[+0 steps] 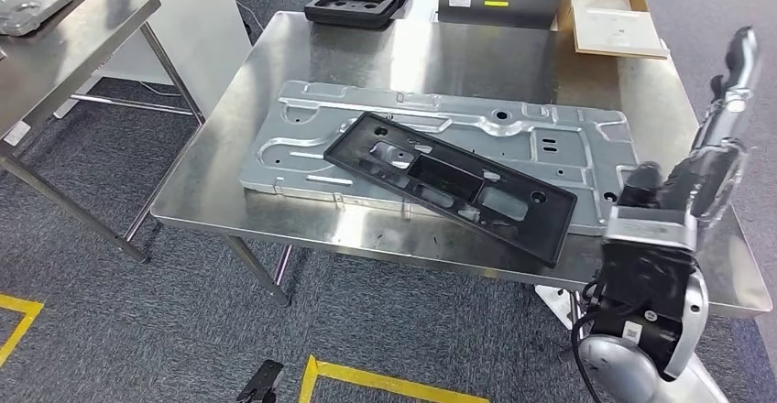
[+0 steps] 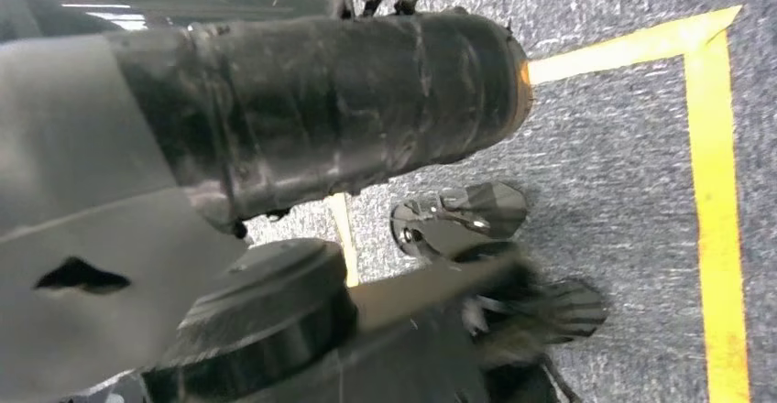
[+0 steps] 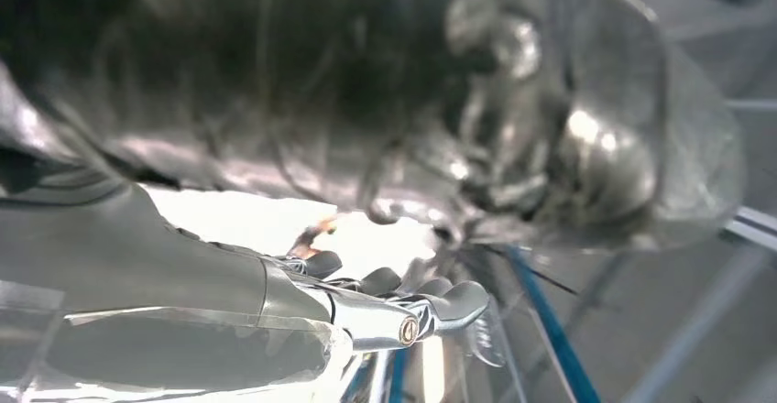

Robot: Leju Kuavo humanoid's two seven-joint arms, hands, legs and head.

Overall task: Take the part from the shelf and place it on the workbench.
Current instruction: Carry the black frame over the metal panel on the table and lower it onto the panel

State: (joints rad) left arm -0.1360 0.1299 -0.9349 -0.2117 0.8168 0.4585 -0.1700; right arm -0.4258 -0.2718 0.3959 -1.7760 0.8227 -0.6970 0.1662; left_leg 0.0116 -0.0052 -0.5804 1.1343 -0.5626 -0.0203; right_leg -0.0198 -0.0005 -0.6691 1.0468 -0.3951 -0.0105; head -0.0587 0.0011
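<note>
Black frame part (image 1: 449, 183) lying tilted over grey metal panel (image 1: 440, 142) on steel bench (image 1: 458, 55), apparently already delivered; right hand (image 3: 403, 316) raised, empty, fingers loosely apart; left hand's state unclear.

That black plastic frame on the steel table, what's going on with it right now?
The long black plastic frame lies at an angle on a large silver stamped sheet-metal panel, which rests flat on the stainless steel workbench. Nothing is holding the frame. The robot's right arm is raised near the bench's right end, its right hand up and apart from the frame. The left hand hangs over grey carpet with yellow floor tape.
</note>
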